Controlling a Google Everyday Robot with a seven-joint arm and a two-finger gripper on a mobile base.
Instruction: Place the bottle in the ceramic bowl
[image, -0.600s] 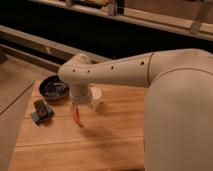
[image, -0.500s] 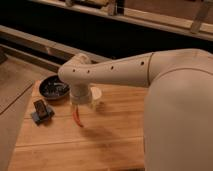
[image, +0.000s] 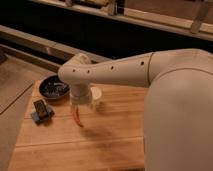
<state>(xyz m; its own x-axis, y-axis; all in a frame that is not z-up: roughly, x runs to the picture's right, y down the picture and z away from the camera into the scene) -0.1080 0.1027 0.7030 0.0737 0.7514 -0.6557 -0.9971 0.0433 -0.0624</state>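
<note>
The white arm (image: 125, 70) reached across the wooden table (image: 120, 145) and bent down at its end, where the gripper (image: 80, 103) hung low over the boards between the bowl (image: 54, 88) and the bottle (image: 96, 95). Whether the gripper was open or closed, or had hold of anything, could not be told. The bottle stood upright on the table, just beside the gripper on the side away from the bowl, well outside the bowl. A red chilli (image: 78, 119) showed slanted just below the gripper. A dark block (image: 41, 110) sat near the bowl, toward the table's near edge.
</note>
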